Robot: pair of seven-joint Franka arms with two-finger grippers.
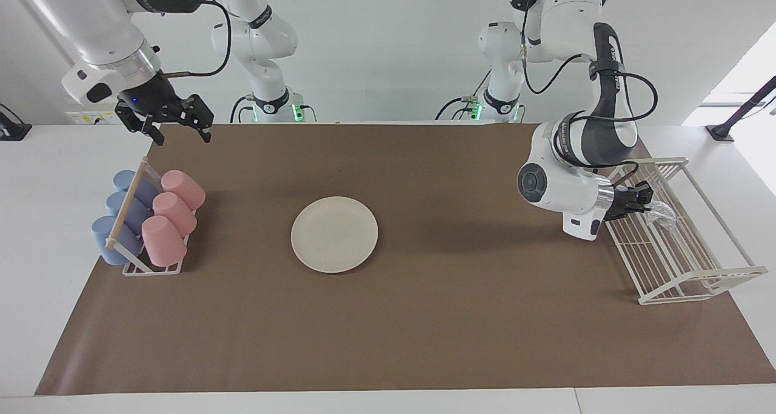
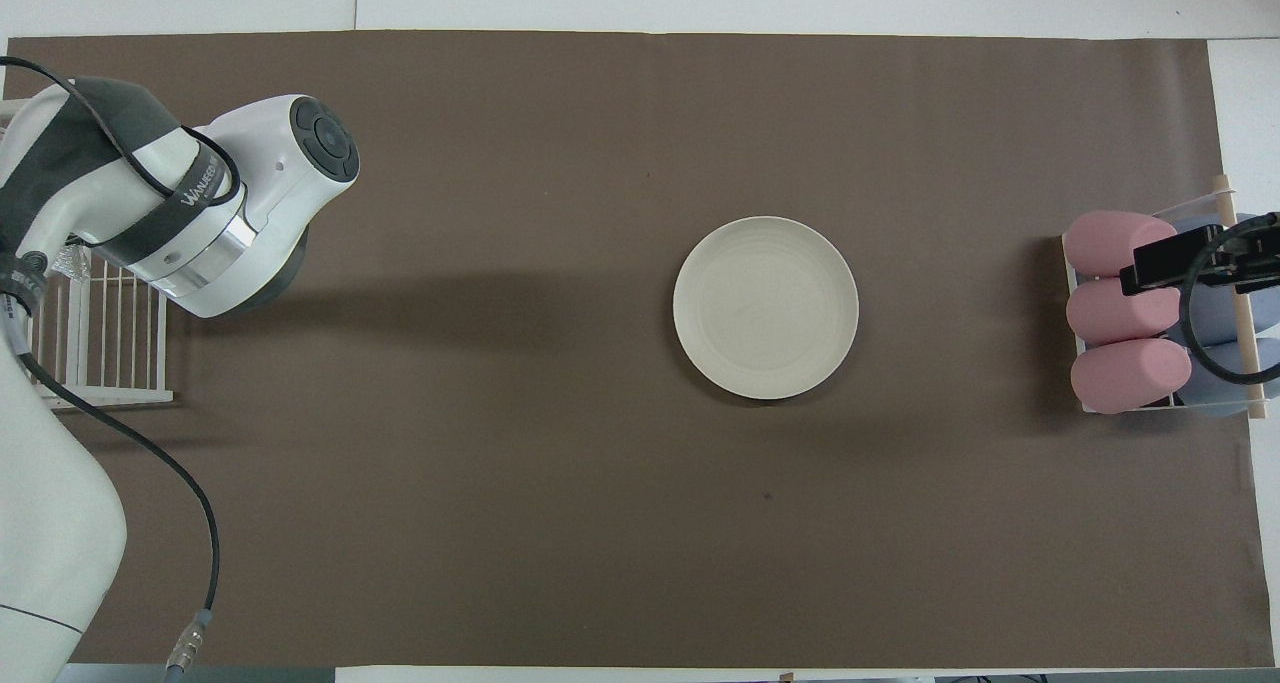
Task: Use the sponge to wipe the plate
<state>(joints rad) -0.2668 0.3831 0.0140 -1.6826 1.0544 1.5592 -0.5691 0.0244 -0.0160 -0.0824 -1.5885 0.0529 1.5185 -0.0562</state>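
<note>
Left hand (image 1: 647, 200) is clenched on the sponge (image 1: 661, 211), over the white wire rack (image 1: 679, 244) at its own end of the table (image 1: 36, 177). Plate (image 1: 334, 234) sits mid-table on the brown mat (image 1: 388, 329), nothing around it. Right hand (image 1: 180, 130) waits with fingers spread over the cup rack (image 1: 142, 220).

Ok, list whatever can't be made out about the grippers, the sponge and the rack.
- Left gripper: overhead view, hidden under its own arm; only the facing view shows it shut on the sponge.
- Wire rack: overhead view, cut off by the edge, covered by the arm.
- Right gripper: overhead view, mostly past the edge.
</note>
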